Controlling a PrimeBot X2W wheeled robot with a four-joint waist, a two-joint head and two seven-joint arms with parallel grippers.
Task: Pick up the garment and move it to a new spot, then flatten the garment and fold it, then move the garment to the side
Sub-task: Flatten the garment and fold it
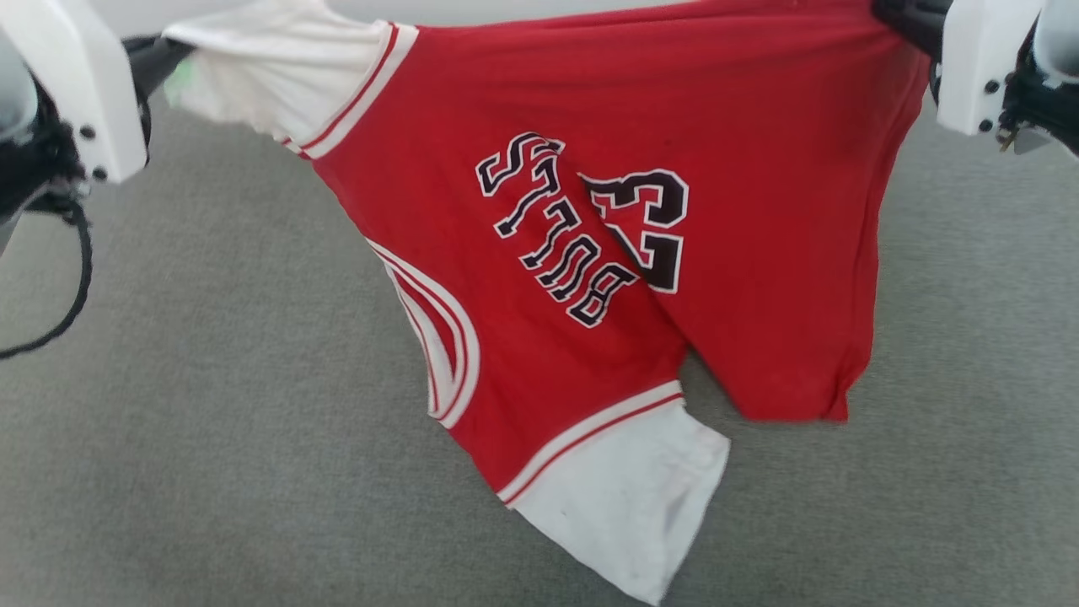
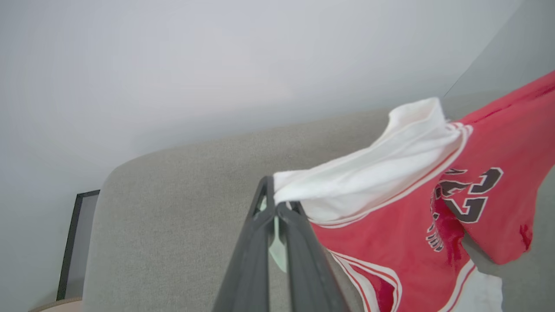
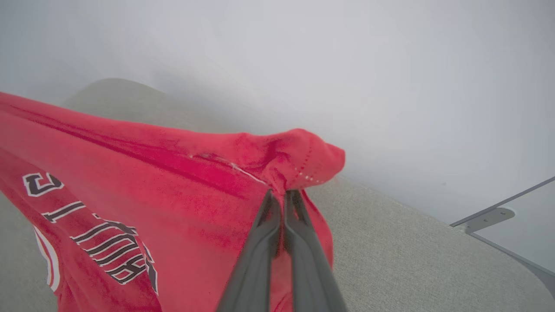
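Note:
The garment [image 1: 523,152], a red jersey with white sleeves, striped trim and black numerals, hangs stretched in the air between both arms above a grey fabric surface [image 1: 194,405]. My left gripper [image 2: 275,203] is shut on the edge of one white sleeve [image 2: 368,177], at the head view's upper left [image 1: 169,55]. My right gripper [image 3: 282,195] is shut on a bunched red corner of the garment [image 3: 299,160], at the head view's upper right [image 1: 898,21]. The other white sleeve [image 1: 632,506] droops lowest, near the surface.
The grey fabric surface spreads under the garment and ends at a curved far edge [image 2: 182,149] against a pale wall. A dark-framed panel [image 2: 76,242] stands at the left, and a glass panel with a metal bracket [image 3: 490,216] at the right.

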